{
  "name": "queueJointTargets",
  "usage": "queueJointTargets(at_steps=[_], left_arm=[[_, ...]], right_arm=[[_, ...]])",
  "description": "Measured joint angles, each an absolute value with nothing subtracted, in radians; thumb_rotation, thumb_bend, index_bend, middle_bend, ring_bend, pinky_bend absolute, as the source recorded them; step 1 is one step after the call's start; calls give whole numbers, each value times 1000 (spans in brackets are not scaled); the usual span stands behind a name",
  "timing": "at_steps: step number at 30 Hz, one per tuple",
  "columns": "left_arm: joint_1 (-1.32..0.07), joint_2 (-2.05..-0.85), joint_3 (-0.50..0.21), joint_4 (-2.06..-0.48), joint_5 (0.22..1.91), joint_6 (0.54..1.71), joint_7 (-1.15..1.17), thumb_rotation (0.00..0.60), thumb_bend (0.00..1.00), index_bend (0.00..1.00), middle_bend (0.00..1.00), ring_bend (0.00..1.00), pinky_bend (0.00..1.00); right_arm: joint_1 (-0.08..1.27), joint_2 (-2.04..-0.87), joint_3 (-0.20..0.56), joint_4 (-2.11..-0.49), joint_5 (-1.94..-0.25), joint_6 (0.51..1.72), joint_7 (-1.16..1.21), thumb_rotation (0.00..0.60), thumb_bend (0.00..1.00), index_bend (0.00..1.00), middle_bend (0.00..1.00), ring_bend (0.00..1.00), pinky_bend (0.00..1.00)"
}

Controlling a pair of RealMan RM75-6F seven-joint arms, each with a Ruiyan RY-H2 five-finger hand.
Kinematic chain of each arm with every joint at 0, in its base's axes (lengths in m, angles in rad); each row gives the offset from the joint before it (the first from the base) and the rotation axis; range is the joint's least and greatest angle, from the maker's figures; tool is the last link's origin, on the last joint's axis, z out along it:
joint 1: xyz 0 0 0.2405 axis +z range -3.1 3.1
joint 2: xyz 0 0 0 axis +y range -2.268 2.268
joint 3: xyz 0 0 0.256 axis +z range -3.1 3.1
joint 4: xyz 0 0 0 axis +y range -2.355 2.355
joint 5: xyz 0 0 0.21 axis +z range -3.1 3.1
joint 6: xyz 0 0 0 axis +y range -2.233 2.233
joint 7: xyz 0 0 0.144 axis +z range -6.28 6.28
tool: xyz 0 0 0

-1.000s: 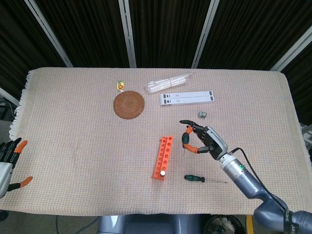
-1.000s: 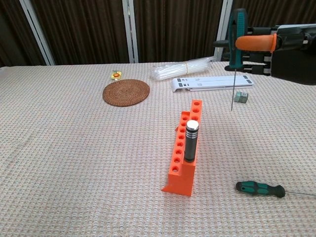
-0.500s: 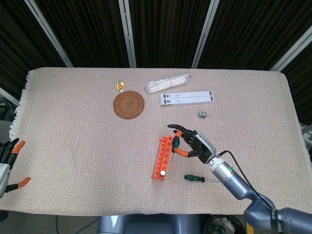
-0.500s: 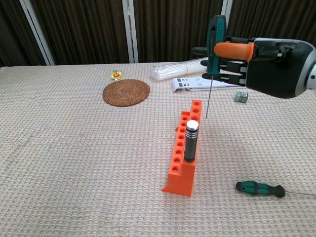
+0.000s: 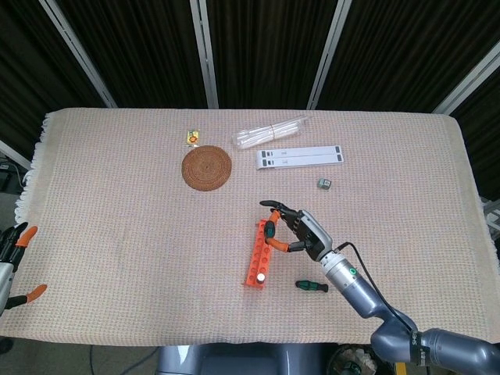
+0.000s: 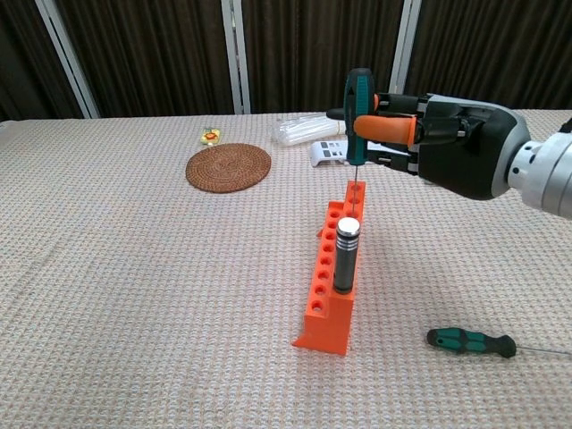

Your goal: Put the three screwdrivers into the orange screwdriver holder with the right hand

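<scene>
Right hand (image 6: pixel 447 143) over orange holder (image 6: pixel 335 277)
Fingers pinch teal screwdriver (image 6: pixel 359 112) upright, tip at far hole.

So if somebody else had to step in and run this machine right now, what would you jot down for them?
Right hand holds a green-handled screwdriver upright, tip over the far end of the orange plastic screwdriver holder, not yet seated.
Left hand open, idle at the table's left edge.
Done: one black-handled, silver-capped screwdriver stands in the holder.
Left: seat the held one, then fetch the green-and-black screwdriver lying right of the holder.
</scene>
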State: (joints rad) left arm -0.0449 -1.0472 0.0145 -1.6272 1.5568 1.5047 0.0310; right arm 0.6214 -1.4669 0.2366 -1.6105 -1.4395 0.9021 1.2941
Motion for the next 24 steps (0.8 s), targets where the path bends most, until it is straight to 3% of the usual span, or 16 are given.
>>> queueJointTargets(at_steps=[24], left_arm=[[-46, -1060, 13, -1601, 1550, 1497, 9, 600, 81, 0, 0, 0, 0]], right_arm=[[608, -1520, 199, -1603, -1420, 945, 1190, 600, 314, 570, 152, 0, 0]])
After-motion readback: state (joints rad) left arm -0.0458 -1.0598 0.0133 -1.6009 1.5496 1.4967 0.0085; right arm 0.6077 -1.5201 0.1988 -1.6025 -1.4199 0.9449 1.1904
